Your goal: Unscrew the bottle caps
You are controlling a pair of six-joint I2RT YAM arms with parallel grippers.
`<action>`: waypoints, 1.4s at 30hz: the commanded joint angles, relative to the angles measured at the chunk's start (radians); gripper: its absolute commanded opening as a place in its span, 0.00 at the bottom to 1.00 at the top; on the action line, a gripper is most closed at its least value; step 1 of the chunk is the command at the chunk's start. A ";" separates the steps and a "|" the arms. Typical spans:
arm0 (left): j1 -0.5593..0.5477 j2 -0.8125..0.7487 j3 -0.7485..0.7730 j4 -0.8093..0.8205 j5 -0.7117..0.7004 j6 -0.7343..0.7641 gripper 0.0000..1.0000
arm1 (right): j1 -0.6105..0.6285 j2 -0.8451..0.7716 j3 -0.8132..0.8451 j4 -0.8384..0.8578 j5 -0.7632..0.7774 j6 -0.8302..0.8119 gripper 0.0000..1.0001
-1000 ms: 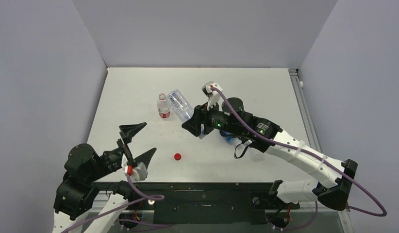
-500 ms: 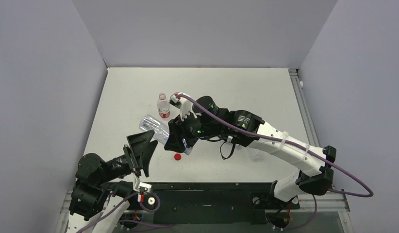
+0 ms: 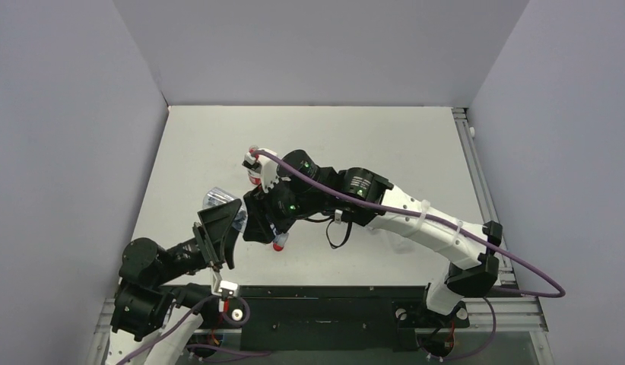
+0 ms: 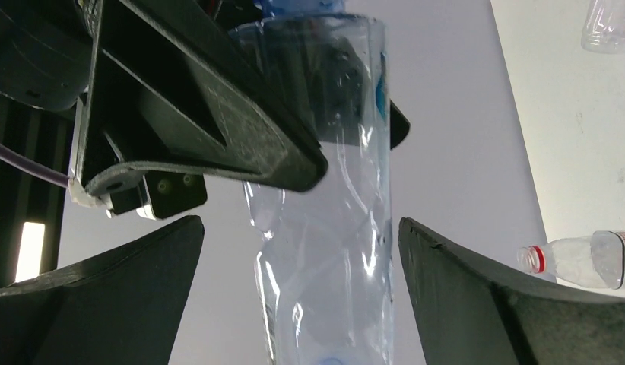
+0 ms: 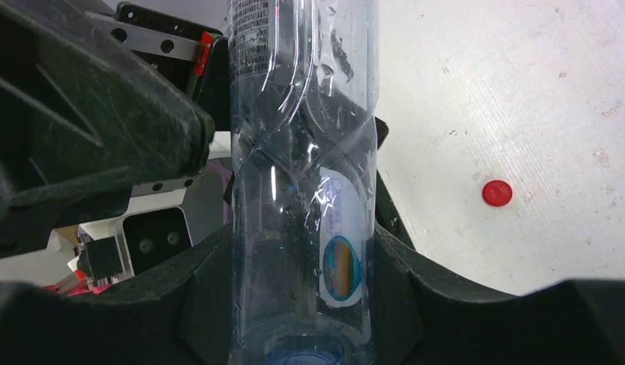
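Light: bright, even, from overhead; faint soft shadows on the white desk (image 3: 416, 137). Wrist views: glints on the clear bottle (image 5: 302, 152) (nearest black parts dark, slightly blurred).

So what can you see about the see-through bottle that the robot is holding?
The clear plastic bottle is crinkled, twisted and looks empty. It has a small white sticker with an orange and blue oval, tiny print, and what looks like a blue cap at one end. The right gripper clamps it near that end, off the table. Its other end pokes between the fingers of the open left gripper, not touching them.
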 commanded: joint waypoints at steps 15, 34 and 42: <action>0.008 0.069 0.061 -0.018 -0.109 -0.081 0.35 | 0.006 0.116 0.268 -0.111 0.024 -0.021 0.74; 0.007 0.196 0.219 0.018 -0.320 -1.410 0.33 | -0.009 -0.032 0.271 0.180 0.467 -0.035 0.85; 0.007 0.215 0.232 0.090 -0.310 -1.615 0.33 | 0.039 0.036 0.334 0.232 0.490 -0.034 0.78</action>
